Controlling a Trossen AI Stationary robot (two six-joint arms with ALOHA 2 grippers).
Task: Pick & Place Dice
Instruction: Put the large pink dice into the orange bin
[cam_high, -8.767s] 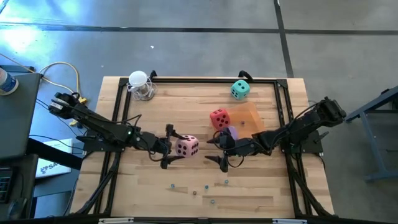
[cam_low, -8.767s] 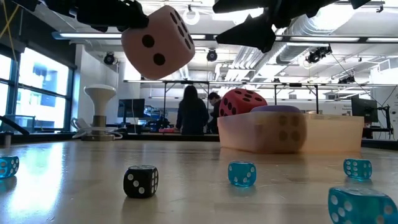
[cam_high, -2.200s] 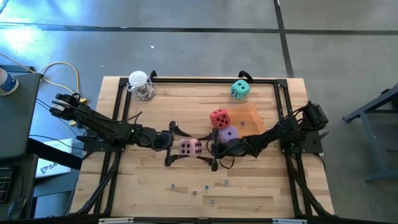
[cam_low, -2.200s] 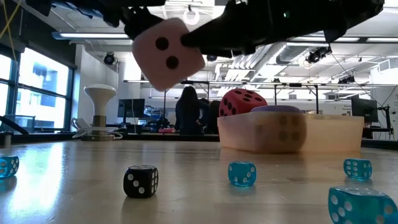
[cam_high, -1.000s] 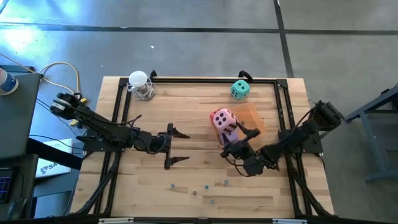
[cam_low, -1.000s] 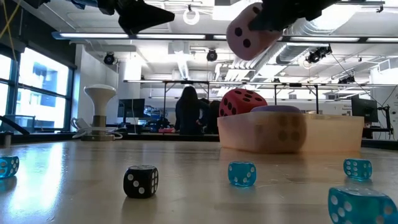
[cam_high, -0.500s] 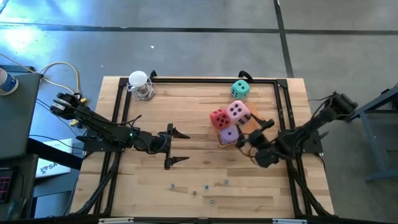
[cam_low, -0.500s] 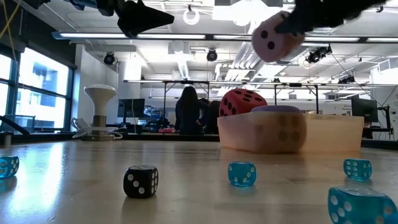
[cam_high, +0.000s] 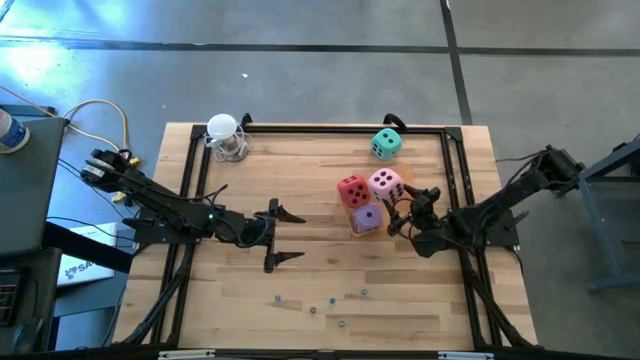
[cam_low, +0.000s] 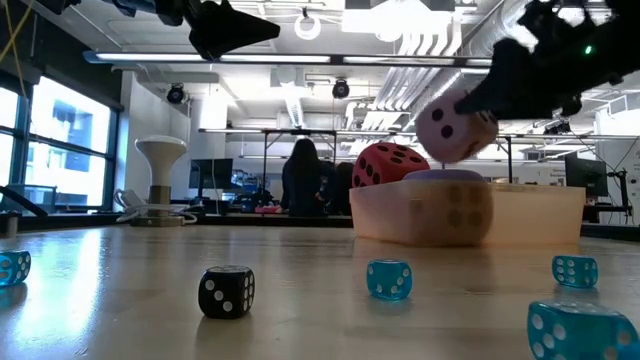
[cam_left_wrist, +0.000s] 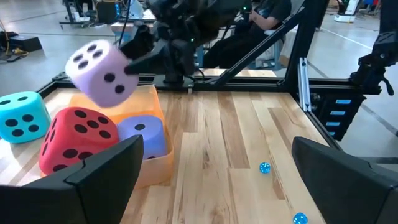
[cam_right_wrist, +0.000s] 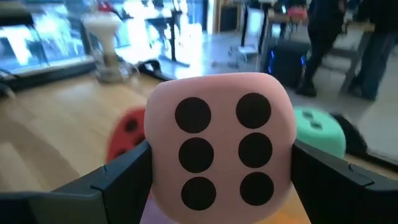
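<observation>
The pink die (cam_high: 385, 184) hangs over the translucent orange tray (cam_high: 404, 184), with my right gripper (cam_high: 396, 200) shut on it. In the tray lies the purple die (cam_high: 367, 217). The red die (cam_high: 352, 190) stands against the tray's left side, and the teal die (cam_high: 386, 144) sits farther back near the far edge. In the low view the pink die (cam_low: 455, 130) hovers just above the tray's rim (cam_low: 465, 190). My left gripper (cam_high: 288, 236) stands open above the table's middle, with nothing between its fingers. My right gripper pinches the pink die between its two fingers, one on each of two opposite faces (cam_right_wrist: 158, 149), with the six-pip face toward the wrist. The fingers (cam_right_wrist: 118, 180) come nearly level from the table's right side. The die is lifted clear above the tray.
Small dice lie on the near part of the table: a black one (cam_low: 226, 292) and several blue ones (cam_low: 388, 279). A white stand (cam_high: 225, 135) is at the far left corner. A black frame (cam_high: 320, 127) rims the table. People stand in the room behind.
My right gripper has carried the pink die toward the table's right and far edges, from the table's middle to above the orange tray. It rolled on the way, turning the die. It stays shut on the die.
</observation>
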